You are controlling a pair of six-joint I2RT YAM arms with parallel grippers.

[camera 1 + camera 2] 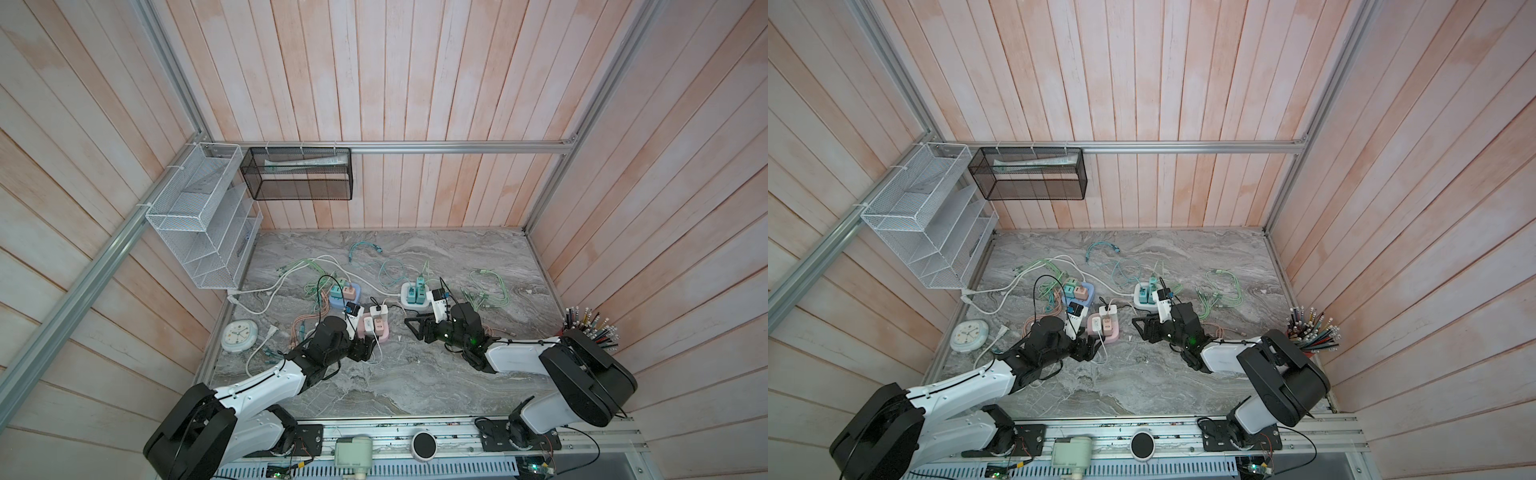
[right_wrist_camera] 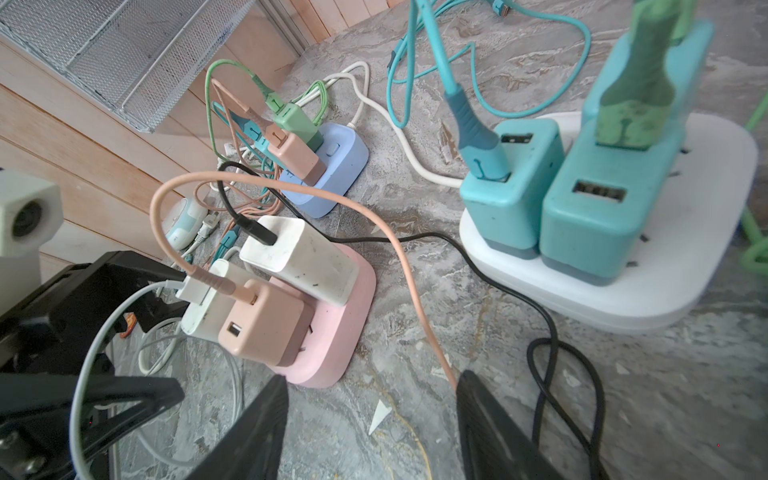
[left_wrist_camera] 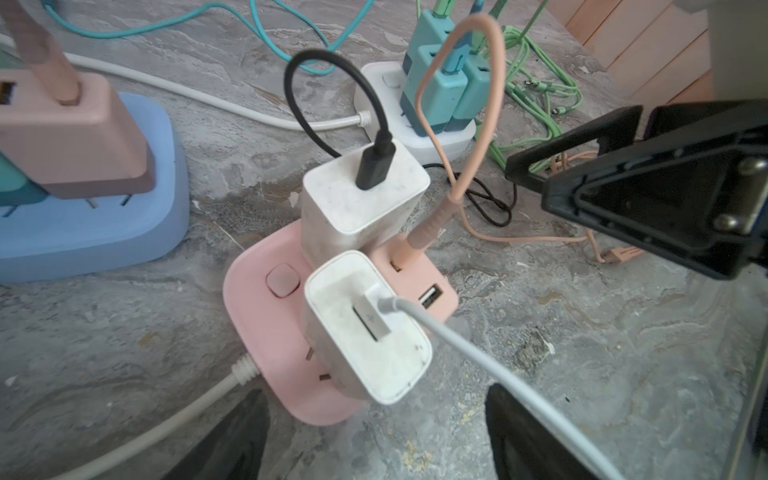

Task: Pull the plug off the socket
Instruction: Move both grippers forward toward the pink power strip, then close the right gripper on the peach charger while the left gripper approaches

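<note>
- Grey marble tabletop (image 1: 395,386) lies open along its front edge.
- Left gripper (image 3: 376,409), jaws apart, faces white cube plug (image 3: 365,332) in pink rounded socket strip (image 3: 262,332).
- Right gripper (image 2: 374,380) jaws apart, empty.

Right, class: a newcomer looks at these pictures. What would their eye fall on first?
Probably the pink strip at mid-table, crowded with white chargers, with the left gripper and right gripper open either side. Next, the tangle of green cables toward the right, and the pencil cup at the right edge.
</note>
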